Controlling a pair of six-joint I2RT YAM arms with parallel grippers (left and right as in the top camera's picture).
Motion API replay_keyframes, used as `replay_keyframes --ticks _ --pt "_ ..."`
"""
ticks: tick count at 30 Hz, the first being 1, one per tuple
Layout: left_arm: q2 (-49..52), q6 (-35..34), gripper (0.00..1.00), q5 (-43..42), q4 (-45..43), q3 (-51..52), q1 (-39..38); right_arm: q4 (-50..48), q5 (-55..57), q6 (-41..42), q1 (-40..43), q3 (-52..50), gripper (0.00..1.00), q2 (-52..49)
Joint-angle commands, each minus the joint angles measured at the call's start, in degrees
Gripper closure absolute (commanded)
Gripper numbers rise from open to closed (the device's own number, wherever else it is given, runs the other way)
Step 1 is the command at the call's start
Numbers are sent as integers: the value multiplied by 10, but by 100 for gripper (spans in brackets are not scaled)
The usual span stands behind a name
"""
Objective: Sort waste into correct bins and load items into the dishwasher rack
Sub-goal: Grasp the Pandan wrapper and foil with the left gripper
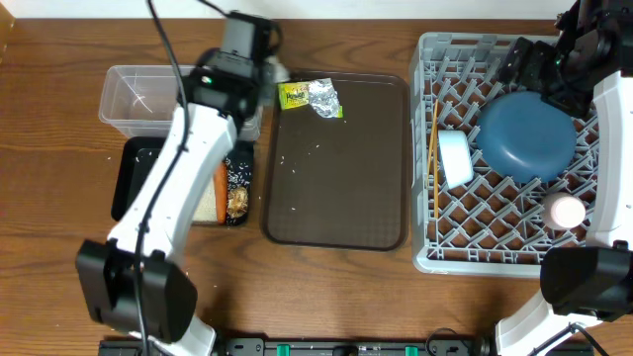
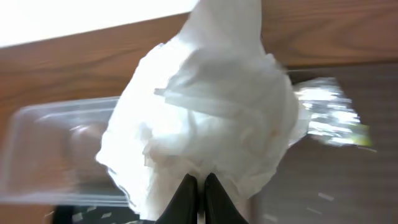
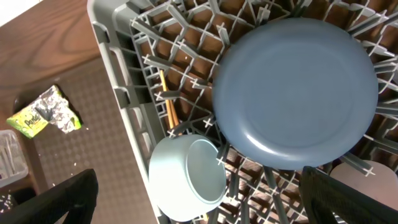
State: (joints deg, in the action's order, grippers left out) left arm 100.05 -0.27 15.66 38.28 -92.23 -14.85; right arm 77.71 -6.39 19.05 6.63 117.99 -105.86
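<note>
Jaws of the left gripper (image 2: 199, 186) pinch the white paper napkin (image 2: 205, 106), which blocks much of the clear tub (image 2: 50, 149); crumpled foil (image 2: 326, 109) lies beside it. The right gripper (image 3: 199, 180) gapes wide above the rack's (image 3: 112, 56) dark-blue plate (image 3: 295, 93).

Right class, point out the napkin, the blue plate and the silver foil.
napkin (image 2: 205, 112), left wrist view, middle of the wad.
blue plate (image 3: 295, 87), right wrist view, centre of its face.
silver foil (image 1: 324, 97), overhead view, its crumpled middle.

Serving tray (image 1: 336, 193) mostly bare; left arm (image 1: 178, 178) across black tray (image 1: 132, 183); plate (image 1: 526, 135) and bowl (image 1: 455, 158) amid rack (image 1: 435, 59) pegs.
</note>
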Motion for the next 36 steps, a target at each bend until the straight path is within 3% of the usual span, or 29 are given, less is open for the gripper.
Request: replay_keyframes --ticks 1,7,9,17,20,28,31,36 --pt "40 -3 94 49 -2 1 54 -1 6 -2 2 1 1 -2" --pt "74 -26 90 -24 -3 1 108 -1 6 -2 2 1 1 -2" --pt "69 -26 59 -55 -10 1 108 -1 6 -2 2 1 1 -2" --pt "45 -26 50 -188 -17 1 55 -1 6 -2 2 1 1 -2" --pt "57 -24 48 -191 -27 2 19 -1 6 -2 2 1 1 -2" --pt "158 37 21 -191 -139 3 -50 1 5 -2 2 1 1 -2" --pt "205 59 16 -191 -177 3 -60 2 5 -2 2 1 1 -2" --pt "262 82 15 -191 -238 3 -60 3 5 -2 0 1 1 -2"
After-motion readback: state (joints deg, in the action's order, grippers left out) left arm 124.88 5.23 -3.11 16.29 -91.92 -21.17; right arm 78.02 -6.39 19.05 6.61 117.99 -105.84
